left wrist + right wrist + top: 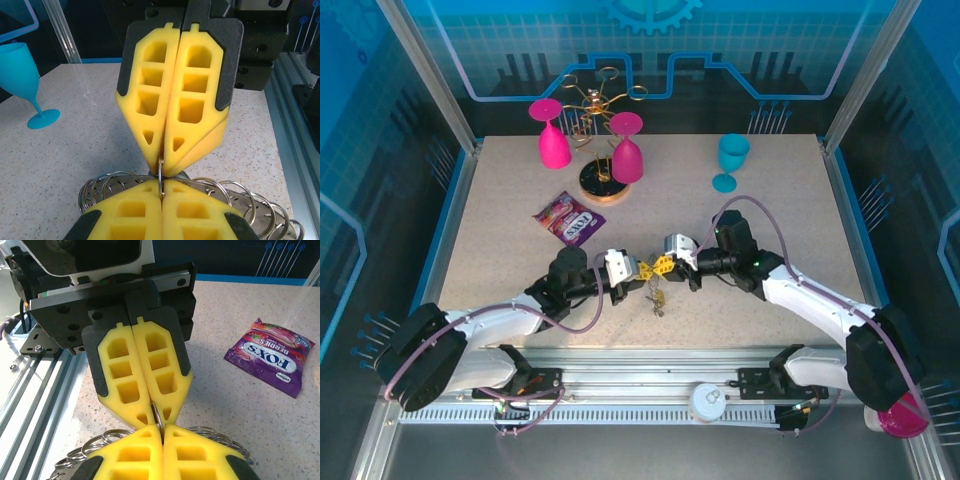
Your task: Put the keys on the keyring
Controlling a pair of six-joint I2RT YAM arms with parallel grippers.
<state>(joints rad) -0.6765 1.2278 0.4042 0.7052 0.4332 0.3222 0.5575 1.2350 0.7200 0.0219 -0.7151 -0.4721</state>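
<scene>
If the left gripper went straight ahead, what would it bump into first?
The right gripper: the left gripper points at it tip to tip, both shut on one loop of the keyring.

Both arms reach inward and meet tip to tip, both bent at the elbow, the grippers at about the same height. The left end effector (645, 268) and right end effector (664, 264) are clamped tight, both pinching one wire loop of the keyring (260, 207).
</scene>
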